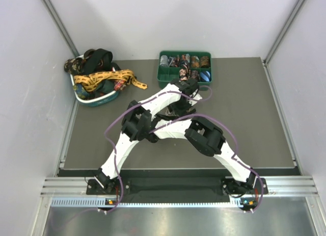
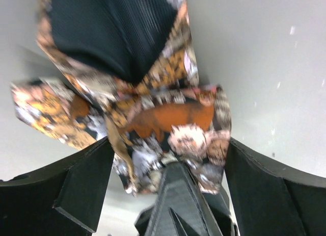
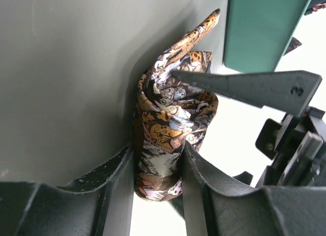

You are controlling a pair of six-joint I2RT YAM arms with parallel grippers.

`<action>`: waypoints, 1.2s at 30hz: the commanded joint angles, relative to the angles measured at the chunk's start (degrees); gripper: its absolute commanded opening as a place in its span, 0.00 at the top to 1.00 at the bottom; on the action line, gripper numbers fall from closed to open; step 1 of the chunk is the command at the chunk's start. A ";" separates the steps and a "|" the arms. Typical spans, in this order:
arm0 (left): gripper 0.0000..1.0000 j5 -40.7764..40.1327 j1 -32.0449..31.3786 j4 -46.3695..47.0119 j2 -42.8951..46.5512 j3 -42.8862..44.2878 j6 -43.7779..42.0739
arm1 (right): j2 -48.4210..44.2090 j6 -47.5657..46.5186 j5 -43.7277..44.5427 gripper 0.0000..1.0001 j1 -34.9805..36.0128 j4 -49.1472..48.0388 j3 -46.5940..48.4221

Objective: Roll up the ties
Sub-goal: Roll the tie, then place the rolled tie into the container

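Two arms are seen from above, the left arm (image 1: pixel 153 106) and the right arm (image 1: pixel 229 154), both bent inward so that their wrists meet near the middle of the bench (image 1: pixel 254 119), just in front of a green tray (image 1: pixel 162 82). Most of the tray's compartments are filled with rolled ties (image 1: pixel 193 61). At the far left a tub (image 1: pixel 94 99) is heaped with loose ties (image 1: pixel 99 60), and a gold-yellow tie (image 1: pixel 109 79) is draped across the heap and over the rim. What is held between the wrists cannot be made out from above. In the left wrist view, the left end effector (image 2: pixel 168 149) is shown with its fingers spread wide. A brown-floral tie (image 2: pixel 168 119) fills the gap and touches both fingers, but whether it is pinched cannot be told. The tie's black lining is exposed at the top, and a finger of the other arm is pressed against the fabric from below. In the right wrist view, the right end effector (image 3: pixel 153 159) is clamped on the same tie, which is folded into a loose bunch with a pointed tail sticking out beyond it. A thin finger of the left end effector is laid across the bunch's far end, and the tray wall is seen just beyond.
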State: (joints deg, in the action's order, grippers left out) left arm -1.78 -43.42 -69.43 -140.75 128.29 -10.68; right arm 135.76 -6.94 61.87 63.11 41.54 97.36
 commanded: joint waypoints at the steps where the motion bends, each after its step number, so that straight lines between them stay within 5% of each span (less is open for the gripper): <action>1: 0.11 1.08 0.44 7.27 6.17 1.88 -0.05 | -1.81 0.79 -11.58 0.80 -1.68 -1.81 -3.31; 12: 0.07 1.43 6.85 26.78 24.27 -10.94 10.59 | -14.12 -1.15 -28.53 0.80 -1.41 -10.07 -11.23; 22: 0.01 1.08 14.41 34.18 36.50 -24.47 23.33 | -24.48 1.14 -41.99 0.81 -2.73 -18.40 -21.32; 36: 0.01 1.08 18.90 39.62 44.59 -37.92 29.31 | -47.16 12.65 -70.54 0.84 -20.74 -28.62 -35.22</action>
State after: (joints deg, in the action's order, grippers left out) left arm -0.91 -25.08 -35.14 -100.14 93.10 16.25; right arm 92.82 1.69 1.67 45.52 17.32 62.48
